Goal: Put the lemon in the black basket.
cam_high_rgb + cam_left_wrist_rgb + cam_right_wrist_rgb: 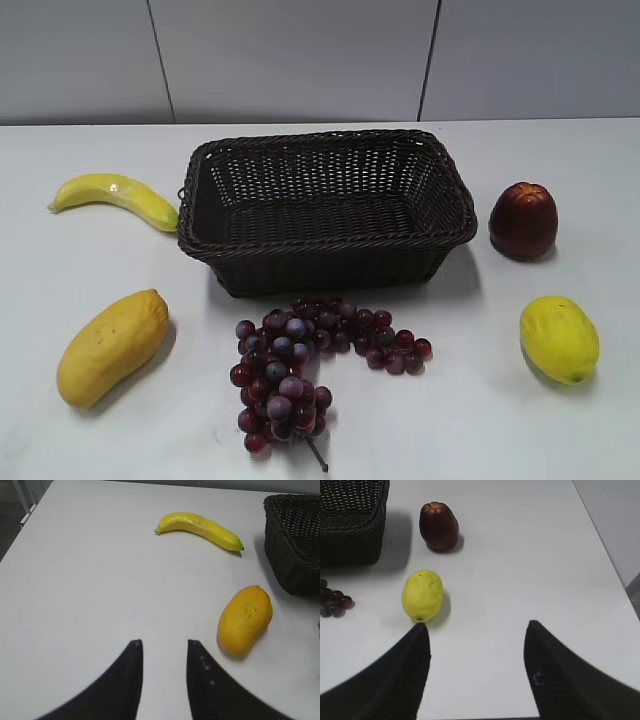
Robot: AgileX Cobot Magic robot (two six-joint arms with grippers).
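Observation:
The lemon (559, 338) is a small bright yellow oval lying on the white table at the right front; in the right wrist view the lemon (422, 594) lies just ahead of my left finger. The black basket (325, 246) is a large dark woven wicker basket at the table's middle, empty; its corner shows in the left wrist view (295, 535) and in the right wrist view (350, 525). My right gripper (476, 626) is open and empty, above the table near the lemon. My left gripper (164, 642) is open and empty over bare table. Neither gripper shows in the exterior view.
A banana (115, 197) lies left of the basket and a mango (111, 346) at the front left. A bunch of dark red grapes (303, 367) lies in front of the basket. A dark red apple-like fruit (523, 220) stands right of it.

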